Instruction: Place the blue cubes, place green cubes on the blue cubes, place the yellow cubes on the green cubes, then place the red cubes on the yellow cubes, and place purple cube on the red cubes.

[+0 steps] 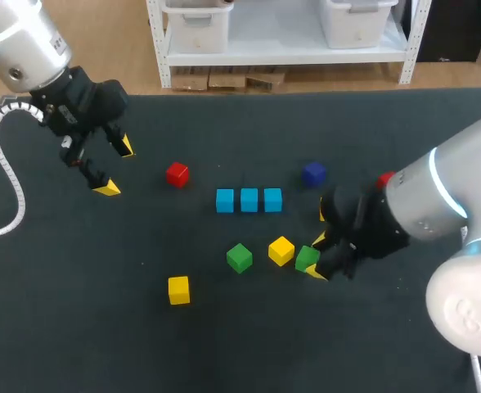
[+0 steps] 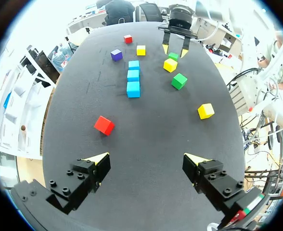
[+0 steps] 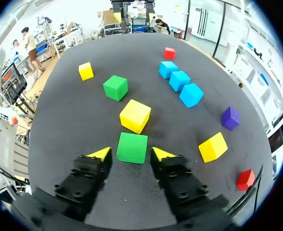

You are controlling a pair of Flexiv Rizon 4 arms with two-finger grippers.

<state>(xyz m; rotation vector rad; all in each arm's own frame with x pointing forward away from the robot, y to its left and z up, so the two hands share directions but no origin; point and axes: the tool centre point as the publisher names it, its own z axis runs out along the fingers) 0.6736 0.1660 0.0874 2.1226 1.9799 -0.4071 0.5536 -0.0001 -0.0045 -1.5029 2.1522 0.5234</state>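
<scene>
The three blue cubes [image 1: 249, 200] lie close side by side in a straight row at the middle of the worktop [image 1: 224, 344]. This row is judged to be the base layer, so the step in hand is the green layer. The right arm [image 1: 424, 205] reaches in low over the worktop. Its jaws stand apart around the nearer green cube [image 3: 132, 147], with one yellow fingertip [image 3: 101, 154] on each side. A thin gap shows at each face, so nothing is clamped. This cube rests on the worktop, just beside a yellow cube [image 3: 135, 115] and apart from the blue row. The approach suits a side grasp. Closing should be square to the cube faces, or the yellow neighbour may be nudged. The second green cube [image 1: 240, 257] lies on the far side of that yellow cube. The left arm [image 1: 28, 45] hangs over the left part of the worktop, well apart from the row. Its jaws stand wide apart and hold nothing, and a red cube [image 2: 104, 125] is the nearest item ahead of them. The judged reason is to keep it out of the working arm's way. The purple cube [image 1: 313, 173] lies near the row's right end, on the worktop.
</scene>
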